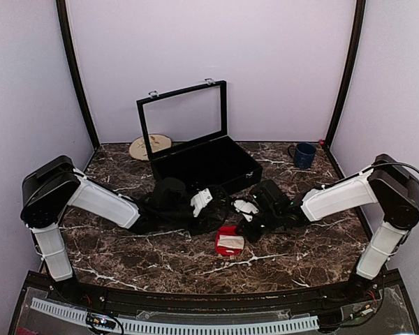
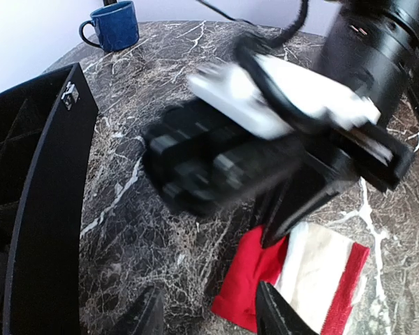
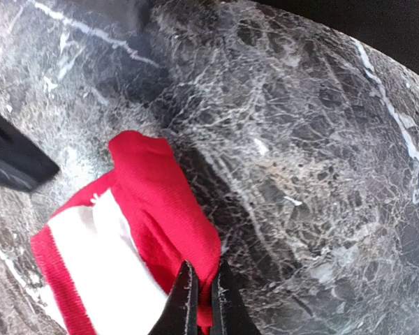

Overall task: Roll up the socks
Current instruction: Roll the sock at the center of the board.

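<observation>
The socks [image 1: 229,243], folded red with a cream band, lie on the table [image 1: 146,258] near its front middle. The right gripper [image 3: 202,279] has its jaws nearly together, pinching the red edge. The left gripper [image 2: 209,300] hovers just beside, jaws partly apart, empty; a black case [image 1: 209,164] sits behind

Red socks [image 3: 160,209] with white cuff band, on dark marble table [image 3: 300,139], jaws pinching red edge
</observation>
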`<state>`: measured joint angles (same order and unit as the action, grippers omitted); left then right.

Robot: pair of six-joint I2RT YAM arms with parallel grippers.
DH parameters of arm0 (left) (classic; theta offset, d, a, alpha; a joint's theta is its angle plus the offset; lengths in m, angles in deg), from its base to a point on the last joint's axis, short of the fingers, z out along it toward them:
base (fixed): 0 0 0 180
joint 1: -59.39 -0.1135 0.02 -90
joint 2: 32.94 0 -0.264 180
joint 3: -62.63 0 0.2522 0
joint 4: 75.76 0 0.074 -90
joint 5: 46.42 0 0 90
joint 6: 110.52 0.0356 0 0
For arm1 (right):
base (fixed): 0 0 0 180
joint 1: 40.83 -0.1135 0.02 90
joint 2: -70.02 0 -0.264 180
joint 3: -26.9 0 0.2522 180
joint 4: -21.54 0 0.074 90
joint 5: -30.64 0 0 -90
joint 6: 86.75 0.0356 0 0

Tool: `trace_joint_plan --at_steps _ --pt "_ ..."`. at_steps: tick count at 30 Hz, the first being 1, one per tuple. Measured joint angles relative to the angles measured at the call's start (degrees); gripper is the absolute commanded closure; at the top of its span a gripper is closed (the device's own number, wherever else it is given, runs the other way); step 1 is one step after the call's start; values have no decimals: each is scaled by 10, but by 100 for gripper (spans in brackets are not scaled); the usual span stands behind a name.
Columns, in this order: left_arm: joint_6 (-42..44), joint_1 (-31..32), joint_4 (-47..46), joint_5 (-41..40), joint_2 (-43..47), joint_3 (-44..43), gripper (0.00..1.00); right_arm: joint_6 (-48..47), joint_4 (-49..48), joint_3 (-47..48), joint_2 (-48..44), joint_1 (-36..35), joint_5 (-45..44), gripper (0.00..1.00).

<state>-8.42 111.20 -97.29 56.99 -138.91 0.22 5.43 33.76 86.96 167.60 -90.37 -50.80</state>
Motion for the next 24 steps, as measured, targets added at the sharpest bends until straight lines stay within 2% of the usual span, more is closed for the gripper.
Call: trace_joint_plan --at_steps 9,24 --pt "-79 -26 108 98 9 -45 53 -13 -31 -26 -6 -82 -97 100" --pt "-93 -39 256 293 -48 -94 53 -15 -105 -73 -15 -157 -125 100"
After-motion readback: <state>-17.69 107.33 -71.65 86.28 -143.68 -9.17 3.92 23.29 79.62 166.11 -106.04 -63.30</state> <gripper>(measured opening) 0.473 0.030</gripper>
